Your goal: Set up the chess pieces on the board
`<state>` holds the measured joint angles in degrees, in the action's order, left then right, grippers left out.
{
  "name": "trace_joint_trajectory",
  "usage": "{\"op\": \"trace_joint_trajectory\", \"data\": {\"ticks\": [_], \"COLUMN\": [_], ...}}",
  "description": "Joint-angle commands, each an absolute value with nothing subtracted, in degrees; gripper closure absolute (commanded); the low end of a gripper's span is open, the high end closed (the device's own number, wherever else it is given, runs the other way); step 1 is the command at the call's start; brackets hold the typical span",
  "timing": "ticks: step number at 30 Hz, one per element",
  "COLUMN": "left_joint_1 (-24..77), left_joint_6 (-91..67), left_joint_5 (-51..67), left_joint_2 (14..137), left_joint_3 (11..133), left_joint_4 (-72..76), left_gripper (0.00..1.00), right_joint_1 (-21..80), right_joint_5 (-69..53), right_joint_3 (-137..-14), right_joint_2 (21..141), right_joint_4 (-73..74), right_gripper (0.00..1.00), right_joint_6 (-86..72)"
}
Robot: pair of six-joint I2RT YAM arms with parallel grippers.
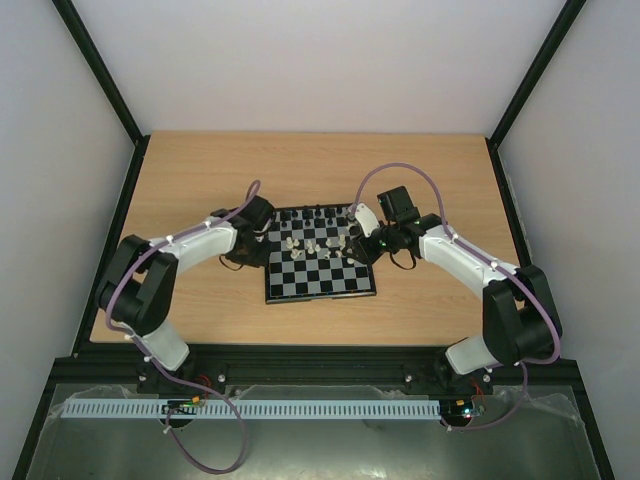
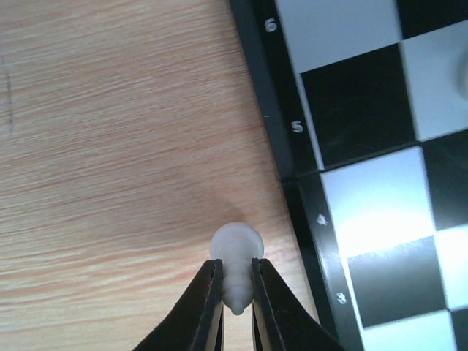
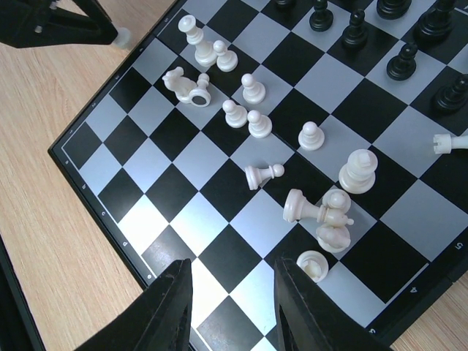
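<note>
The board (image 1: pixel 320 285) lies at the table's middle, with black pieces (image 3: pixel 355 29) standing along its far rows. Several white pieces (image 3: pixel 252 121) are scattered over its centre. Some of them, like one king-like piece (image 3: pixel 311 207), lie on their sides. My left gripper (image 2: pixel 236 267) sits low over the wood just off the board's left edge (image 2: pixel 281 139). It is shut on a small white chess piece (image 2: pixel 236 248), both fingers pressing its sides. My right gripper (image 3: pixel 232 274) hangs open over the board's right half, nothing between its fingers (image 3: pixel 172 307).
Bare wooden table (image 1: pixel 200 180) surrounds the board on all sides. A white piece (image 3: pixel 447 141) lies tipped at the right edge of the right wrist view. Black frame posts (image 1: pixel 100 70) rise at the table's back corners.
</note>
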<state>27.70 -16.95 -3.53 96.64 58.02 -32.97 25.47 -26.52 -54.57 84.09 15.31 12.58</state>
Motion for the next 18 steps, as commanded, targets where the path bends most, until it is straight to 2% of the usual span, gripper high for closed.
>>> {"op": "trace_joint_trajectory", "data": {"ticks": [1, 8, 18], "left_joint_1": [29.92, 38.33, 46.19], "left_joint_6": [-16.92, -11.07, -8.88], "left_joint_5": [-6.74, 0.19, 4.29], "left_joint_2": [91.16, 86.04, 89.71], "left_joint_3": [60.09, 61.68, 63.03], "left_joint_4": [-37.11, -37.74, -36.55], "left_gripper": [0.94, 0.96, 0.96], "right_joint_1": [25.36, 25.18, 22.72], "right_joint_5": [-26.42, -23.44, -20.74], "right_joint_3": [-54.05, -54.43, -54.37], "right_joint_2": [84.99, 85.62, 85.17], "right_joint_4": [16.01, 15.30, 13.93], "right_gripper": [0.67, 0.68, 0.68], "right_joint_6": [12.48, 11.65, 8.93]}}
